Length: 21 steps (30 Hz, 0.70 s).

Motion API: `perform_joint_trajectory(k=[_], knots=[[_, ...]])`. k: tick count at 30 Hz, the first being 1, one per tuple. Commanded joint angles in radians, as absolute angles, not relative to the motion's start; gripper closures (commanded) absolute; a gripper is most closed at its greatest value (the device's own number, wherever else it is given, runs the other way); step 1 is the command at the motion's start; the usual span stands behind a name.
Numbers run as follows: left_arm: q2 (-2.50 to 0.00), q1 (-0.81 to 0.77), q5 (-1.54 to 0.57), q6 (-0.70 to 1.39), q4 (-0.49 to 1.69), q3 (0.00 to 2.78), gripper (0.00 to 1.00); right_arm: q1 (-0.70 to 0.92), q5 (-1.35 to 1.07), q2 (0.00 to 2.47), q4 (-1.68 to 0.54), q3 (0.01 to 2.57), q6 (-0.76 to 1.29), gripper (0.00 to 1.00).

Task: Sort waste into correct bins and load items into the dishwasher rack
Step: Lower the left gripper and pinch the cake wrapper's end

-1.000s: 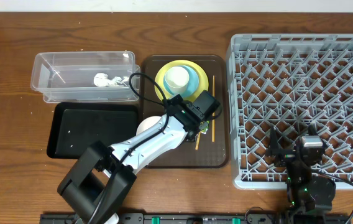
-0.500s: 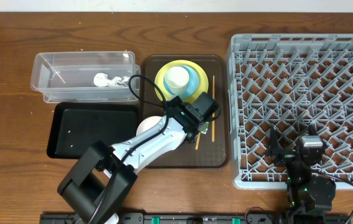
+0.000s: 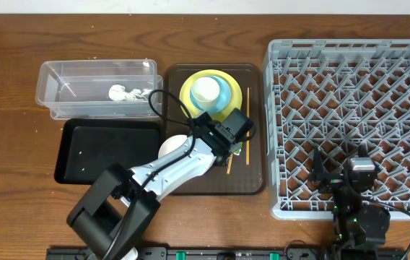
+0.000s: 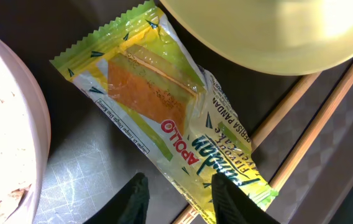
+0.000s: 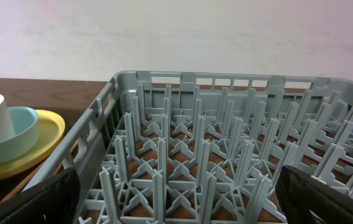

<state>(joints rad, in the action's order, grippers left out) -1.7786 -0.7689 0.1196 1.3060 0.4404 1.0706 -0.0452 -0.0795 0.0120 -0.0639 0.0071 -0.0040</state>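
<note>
A yellow-green snack wrapper (image 4: 170,118) lies flat on the brown serving tray (image 3: 252,180), between the white bowl (image 4: 2,137) holding rice scraps and the yellow plate (image 4: 276,31). My left gripper (image 4: 183,199) hovers low over the wrapper's near end, jaws apart, one fingertip (image 4: 232,199) overlapping the wrapper's edge. Two wooden chopsticks (image 4: 313,118) run beside it. The plate (image 3: 190,90) carries a light blue bowl (image 3: 227,94) and a white cup (image 3: 206,90). My right gripper (image 5: 179,199) stands wide open over the near corner of the grey dishwasher rack (image 5: 226,124).
A clear tub (image 3: 60,79) at the back left holds a crumpled white napkin (image 3: 122,92). A shallow black tray (image 3: 111,152) sits in front of it. The rack (image 3: 356,72) fills the right side. Brown wooden table (image 3: 10,159) surrounds everything.
The left gripper has stayed in place over the serving tray. The right arm has not moved.
</note>
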Motion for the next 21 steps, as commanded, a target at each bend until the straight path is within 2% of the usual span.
perform_joint_trajectory(k=[1, 12, 15, 21], knots=[[-1.794, -0.77, 0.143, 1.359, 0.434, 1.05, 0.62, -0.055, -0.086, 0.006, -0.067, 0.006, 0.006, 0.01], [-1.794, -0.77, 0.143, 1.367, 0.409, 1.049, 0.64, -0.055, -0.086, 0.006, -0.067, 0.006, 0.006, 0.01], [-1.794, -0.772, 0.143, 1.368, 0.408, 1.049, 0.69, -0.055, -0.086, 0.006, -0.067, 0.006, 0.006, 0.01], [-1.794, -0.792, 0.143, 1.368, 0.408, 1.049, 0.7, -0.055, -0.086, 0.006, -0.067, 0.006, 0.006, 0.01]])
